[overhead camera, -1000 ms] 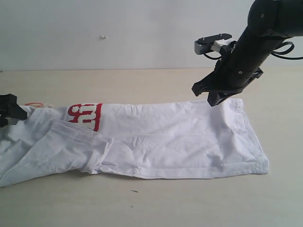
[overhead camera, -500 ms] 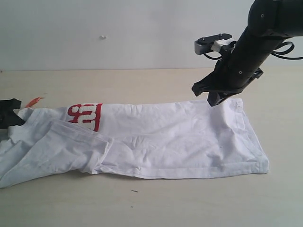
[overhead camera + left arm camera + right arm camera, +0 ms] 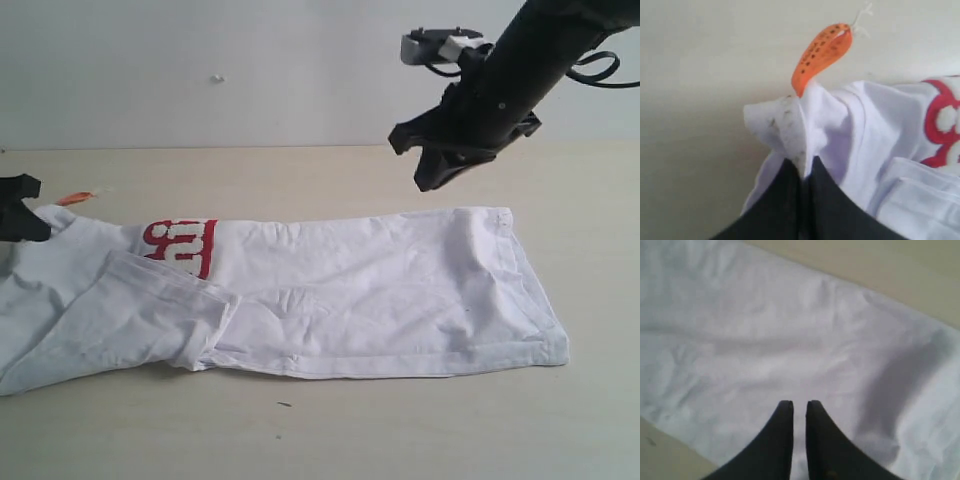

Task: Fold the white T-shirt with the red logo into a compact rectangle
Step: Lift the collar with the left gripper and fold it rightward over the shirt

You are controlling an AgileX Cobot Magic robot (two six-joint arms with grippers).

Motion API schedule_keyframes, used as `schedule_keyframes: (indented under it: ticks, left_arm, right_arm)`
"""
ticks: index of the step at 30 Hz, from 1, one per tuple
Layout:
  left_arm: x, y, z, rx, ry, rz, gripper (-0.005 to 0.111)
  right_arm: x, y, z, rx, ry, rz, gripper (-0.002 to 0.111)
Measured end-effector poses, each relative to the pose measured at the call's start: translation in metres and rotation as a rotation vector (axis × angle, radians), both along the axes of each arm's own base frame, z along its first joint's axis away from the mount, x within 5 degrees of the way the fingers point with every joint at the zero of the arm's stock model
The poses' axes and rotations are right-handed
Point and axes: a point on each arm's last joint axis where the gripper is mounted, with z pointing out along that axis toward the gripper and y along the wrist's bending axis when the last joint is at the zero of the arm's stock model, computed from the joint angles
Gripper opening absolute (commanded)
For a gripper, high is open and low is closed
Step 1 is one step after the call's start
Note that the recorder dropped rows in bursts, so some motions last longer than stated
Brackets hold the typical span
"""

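The right arm point(image 3: 530, 60), a thick black limb, is seen slanting down from the upper right of the exterior view. Its right gripper point(image 3: 432, 183) is held in the air above the far edge of the cloth, well clear of it. In the right wrist view the right gripper point(image 3: 799, 404) is shown with its two black fingers drawn nearly together. Only a thin slit is left between them and nothing is held. The left gripper point(image 3: 20, 215) is seen low at the left edge of the exterior view. In the left wrist view the left gripper point(image 3: 805, 167) is clamped on a bunched fold of the collar.

The white T-shirt point(image 3: 380, 290) is laid lengthwise across the beige table point(image 3: 300, 170), folded into a long band. Its hem end is spread flat at the right. A sleeve point(image 3: 160, 310) is folded over the front at the left. The collar end is raised off the table at the grip. The cloth is lightly creased.

The red logo point(image 3: 182, 245) is only partly shown, its lower part covered by the folded sleeve. An orange neck tag point(image 3: 825, 50) is seen sticking up just beside the clamped fold.

Two arms, one shirt, one logo and one tag are counted.
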Motion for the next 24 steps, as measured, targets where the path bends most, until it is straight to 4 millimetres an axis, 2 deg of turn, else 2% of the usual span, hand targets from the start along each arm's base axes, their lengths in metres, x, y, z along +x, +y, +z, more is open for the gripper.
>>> schedule_keyframes:
  ticks: [7,15,17,18,19,24]
  left_arm:
    - [-0.002,-0.04,0.037,-0.011,-0.05,-0.073,0.0]
    - [-0.009,-0.11,0.072,-0.041,-0.089,-0.173,0.0]
    - [-0.011,-0.151,0.084,-0.066,-0.099,-0.216,0.0]
    - [-0.013,-0.164,0.086,-0.071,-0.102,-0.23,0.0]
    - [-0.017,-0.187,0.091,-0.085,-0.107,-0.252,0.0]
    - [-0.027,-0.247,0.109,-0.126,-0.167,-0.271,0.0]
  right_arm:
    - [-0.012,0.008,0.036,0.107,-0.067,0.041,0.004]
    - [-0.035,0.011,0.077,0.18,-0.135,0.076,0.004]
    - [-0.048,0.012,0.097,0.206,-0.171,0.103,0.004]
    - [-0.052,0.012,0.103,0.21,-0.185,0.107,0.004]
    - [-0.059,0.011,0.113,0.216,-0.208,0.112,0.004]
    - [-0.079,0.01,0.138,0.228,-0.263,0.131,0.004]
